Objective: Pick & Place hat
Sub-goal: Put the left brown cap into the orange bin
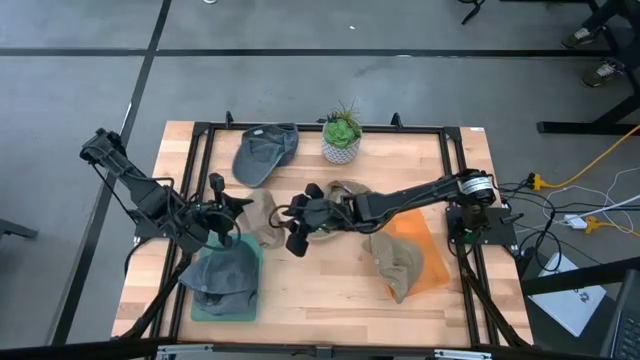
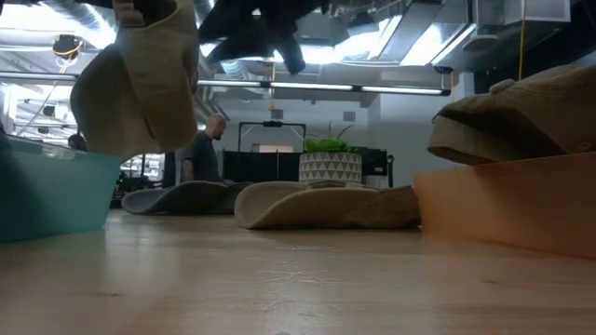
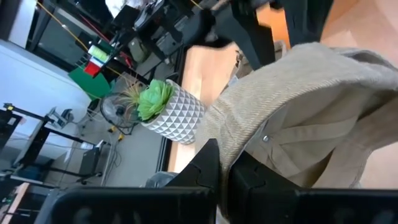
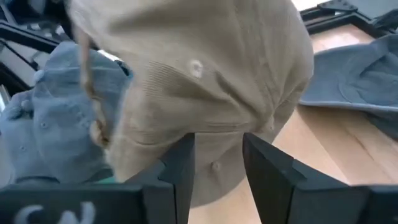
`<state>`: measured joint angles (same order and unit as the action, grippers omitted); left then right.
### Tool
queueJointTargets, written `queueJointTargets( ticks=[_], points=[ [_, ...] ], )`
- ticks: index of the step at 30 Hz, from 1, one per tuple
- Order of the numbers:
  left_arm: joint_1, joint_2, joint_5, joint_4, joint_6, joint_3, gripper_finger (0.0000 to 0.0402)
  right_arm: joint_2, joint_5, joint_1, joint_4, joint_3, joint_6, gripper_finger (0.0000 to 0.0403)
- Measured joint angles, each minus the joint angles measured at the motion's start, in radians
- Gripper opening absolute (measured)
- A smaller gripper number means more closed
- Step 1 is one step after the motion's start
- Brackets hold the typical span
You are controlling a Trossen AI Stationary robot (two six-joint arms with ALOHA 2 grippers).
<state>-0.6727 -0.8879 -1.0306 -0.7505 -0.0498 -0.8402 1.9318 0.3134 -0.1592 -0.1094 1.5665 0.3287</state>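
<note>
My left gripper (image 1: 232,213) (image 3: 227,171) is shut on a beige hat (image 1: 262,214) (image 2: 140,79) (image 3: 311,118), held up above the table between the teal tray and the table's middle. My right gripper (image 1: 298,232) (image 4: 214,165) reaches in from the right, open, with its fingertips at the hat's crown (image 4: 205,81). A grey hat (image 1: 225,275) lies in the teal tray (image 1: 200,308). Another beige hat (image 1: 398,262) rests on the orange tray (image 1: 432,262). My left gripper pinches the beige hat's cloth at its edge (image 3: 245,142) between its two shut fingers, coming level from the table's left. The hat is lifted clear of the table and hangs beside and below the fingers, slack. My right gripper is open at the crown; whether it touches, I cannot tell.
A third beige hat (image 1: 345,192) (image 2: 326,205) lies on the table under the right arm. A grey hat (image 1: 265,150) and a potted plant (image 1: 342,135) stand near the far edge. Bare wood shows along the near edge between the trays. A black frame (image 1: 200,135) borders the table.
</note>
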Motion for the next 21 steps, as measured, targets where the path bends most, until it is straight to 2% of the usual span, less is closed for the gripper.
queueJointTargets(
  ticks=[3,7,10,16,21],
  points=[
    [0.0,0.0,0.0,0.02,0.0,0.0,0.0004,0.0,-0.039,0.025,0.112,-0.062,0.026,0.0133],
    [0.0,0.0,0.001,0.023,0.0,0.0,0.0004,0.0,-0.192,0.045,0.325,-0.14,0.033,0.0133],
    [0.0,0.0,0.001,0.023,0.001,0.0,0.0004,0.0,-0.274,0.046,0.411,-0.154,0.027,0.0133],
    [0.0,0.0,0.021,0.036,0.002,0.0,0.0004,0.0,-0.29,0.052,0.418,-0.153,0.034,0.0145],
    [0.0,0.0,0.037,0.037,0.002,0.0,0.0004,0.0,-0.289,0.054,0.416,-0.153,0.055,0.0199]
  ],
)
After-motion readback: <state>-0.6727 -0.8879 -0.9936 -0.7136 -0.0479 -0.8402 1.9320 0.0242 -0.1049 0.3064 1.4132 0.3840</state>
